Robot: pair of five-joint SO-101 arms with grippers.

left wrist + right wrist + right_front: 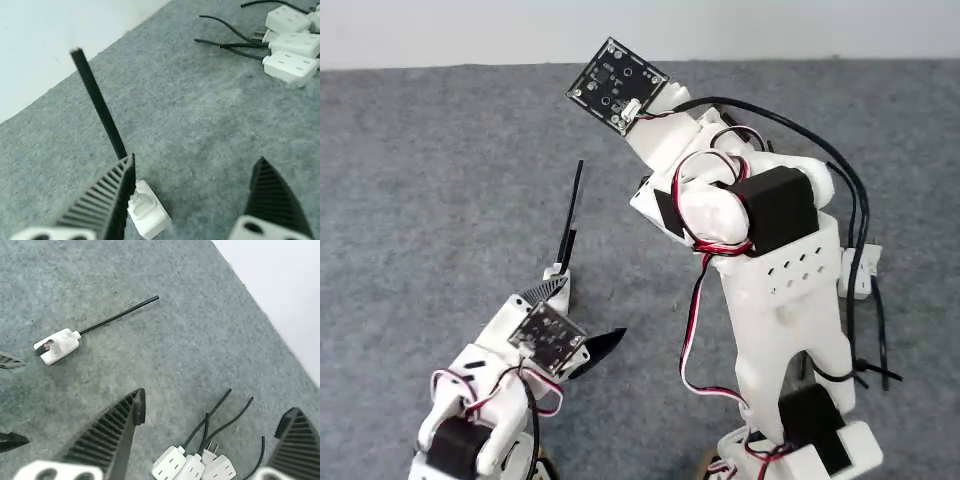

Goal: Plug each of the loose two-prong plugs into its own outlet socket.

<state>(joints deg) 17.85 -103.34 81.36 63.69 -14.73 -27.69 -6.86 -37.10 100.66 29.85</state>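
Observation:
A white outlet socket [147,211] with a short black cord [97,105] lies on the grey mat, with a plug already in it. My left gripper [196,160] is open, and one fingertip [117,185] hangs right beside the plug; contact cannot be made out. From above, this plug [557,270] sits just past the left gripper [590,308]. My right gripper [217,402] is open and empty above a cluster of white outlet sockets [192,467]. Another plug [209,455] with bare prongs lies among them. The first plug [56,346] lies farther off in the right wrist view.
The grey mat [440,180] covers the table up to a pale wall behind. Black cords [220,425] trail from the socket cluster. An outlet socket [860,268] peeks out beside the right arm's body [780,260], which hides the rest.

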